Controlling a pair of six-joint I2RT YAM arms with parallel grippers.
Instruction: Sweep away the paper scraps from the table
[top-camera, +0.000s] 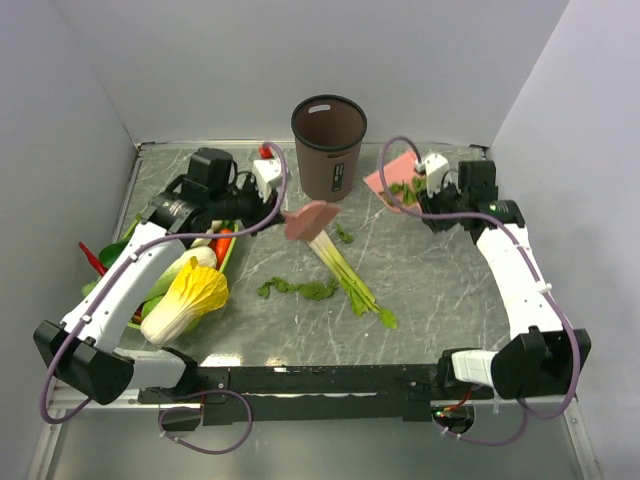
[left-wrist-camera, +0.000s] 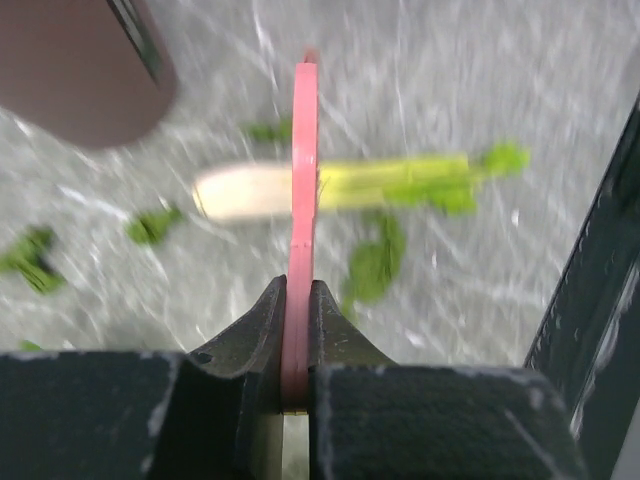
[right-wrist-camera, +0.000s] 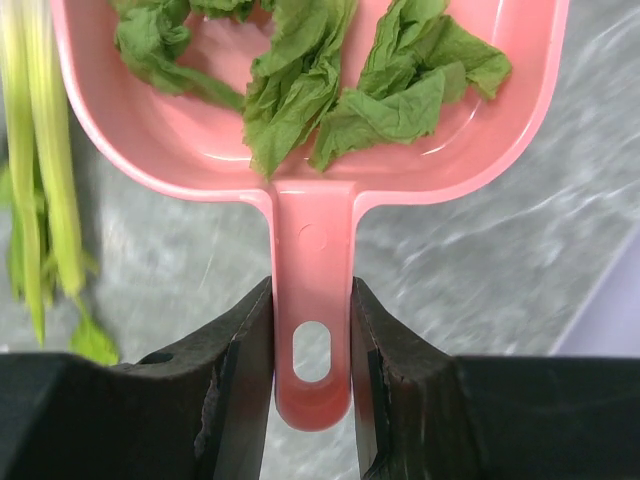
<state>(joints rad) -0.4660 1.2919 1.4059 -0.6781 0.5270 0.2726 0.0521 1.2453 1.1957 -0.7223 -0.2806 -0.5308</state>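
Note:
My left gripper (top-camera: 283, 212) is shut on a flat pink sweeper (top-camera: 311, 219) and holds it above the leek-like stalk's white end. In the left wrist view the sweeper (left-wrist-camera: 302, 170) stands edge-on between my closed jaws (left-wrist-camera: 297, 300). My right gripper (top-camera: 428, 186) is shut on the handle of the pink dustpan (top-camera: 393, 186), right of the bin. The pan (right-wrist-camera: 311, 240) holds several green paper scraps (right-wrist-camera: 300, 80). More scraps lie on the table (top-camera: 450, 300): a cluster (top-camera: 297, 290) left of the stalk, one (top-camera: 343, 235) near its top, and others (left-wrist-camera: 375, 262) show in the left wrist view.
A brown bin (top-camera: 328, 145) stands at the back centre. The white-and-green stalk (top-camera: 348, 278) lies diagonally mid-table. A yellow-green cabbage (top-camera: 190, 298) and other toy vegetables (top-camera: 222, 245) fill the left side. White walls close in on three sides.

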